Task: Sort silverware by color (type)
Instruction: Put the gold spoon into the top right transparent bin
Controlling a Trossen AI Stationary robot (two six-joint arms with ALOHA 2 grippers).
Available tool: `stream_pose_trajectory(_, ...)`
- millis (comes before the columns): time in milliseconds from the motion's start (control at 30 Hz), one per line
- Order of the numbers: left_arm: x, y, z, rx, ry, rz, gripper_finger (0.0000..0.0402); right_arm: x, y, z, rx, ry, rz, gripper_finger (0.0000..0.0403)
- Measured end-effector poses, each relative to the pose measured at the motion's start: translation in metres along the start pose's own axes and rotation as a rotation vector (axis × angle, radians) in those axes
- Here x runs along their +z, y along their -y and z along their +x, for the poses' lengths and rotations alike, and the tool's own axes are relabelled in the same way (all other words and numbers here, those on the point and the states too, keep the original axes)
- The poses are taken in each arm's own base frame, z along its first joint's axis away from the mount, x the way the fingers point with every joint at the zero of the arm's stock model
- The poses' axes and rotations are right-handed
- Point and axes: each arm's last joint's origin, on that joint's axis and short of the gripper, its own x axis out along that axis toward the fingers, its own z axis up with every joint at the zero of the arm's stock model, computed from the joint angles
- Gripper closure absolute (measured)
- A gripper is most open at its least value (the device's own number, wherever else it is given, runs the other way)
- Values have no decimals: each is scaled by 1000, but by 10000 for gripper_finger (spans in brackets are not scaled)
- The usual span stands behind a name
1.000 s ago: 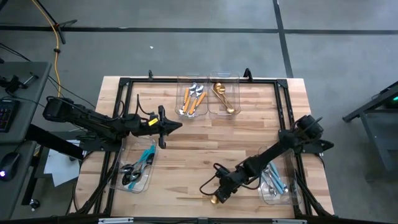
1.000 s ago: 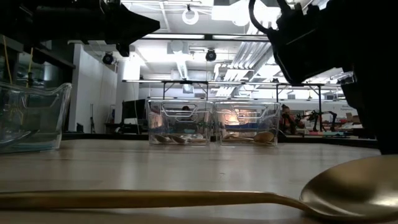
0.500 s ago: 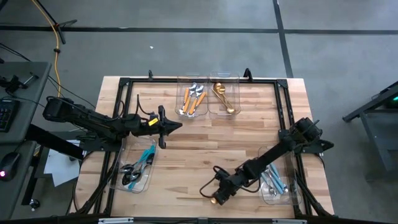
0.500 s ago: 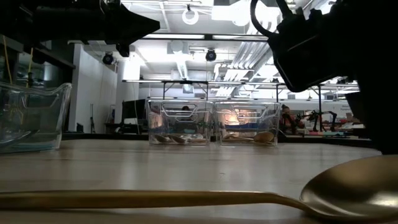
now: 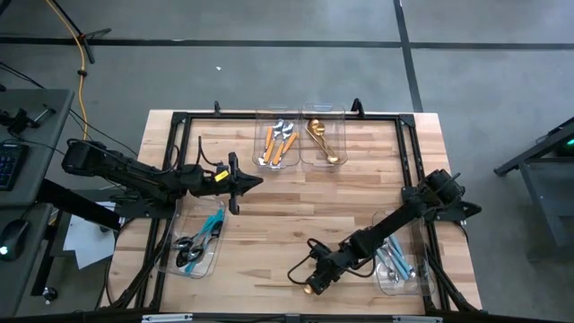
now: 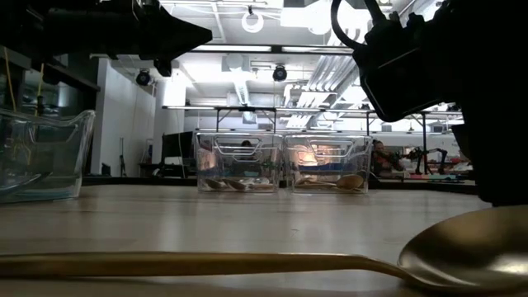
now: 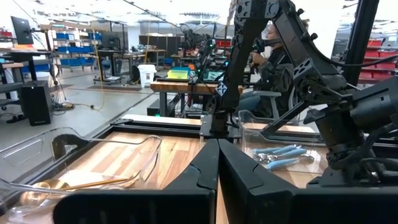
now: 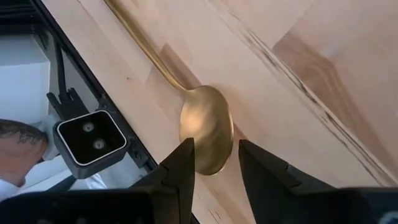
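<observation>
Two parted fingers of the right gripper (image 8: 214, 165) straddle the gold spoon (image 8: 206, 137), lower centre; left gripper (image 5: 256, 182) fingers together.

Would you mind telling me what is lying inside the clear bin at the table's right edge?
The bin holds light-blue-handled utensils with silver heads. The right arm crosses over one side, so an exact count is not possible.

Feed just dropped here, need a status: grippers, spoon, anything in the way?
Right gripper open, straddling gold spoon bowl at table's near edge. Spoon flat on wood, not gripped. Left gripper shut, idle mid-table. Nothing in the way.
</observation>
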Motion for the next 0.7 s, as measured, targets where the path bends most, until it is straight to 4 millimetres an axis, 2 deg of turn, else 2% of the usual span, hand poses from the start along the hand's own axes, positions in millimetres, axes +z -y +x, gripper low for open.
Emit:
stream_pose_trajectory(133,0,0,0,0,-4,0,401,-1,0,0,0,1,-14,307)
stream_pose_trajectory(533,0,0,0,0,-5,1,401,-1,0,0,-2,16,-64,395)
stream_pose_trajectory(700,0,0,0,0,-5,1,401,-1,0,0,-2,18,-108,402)
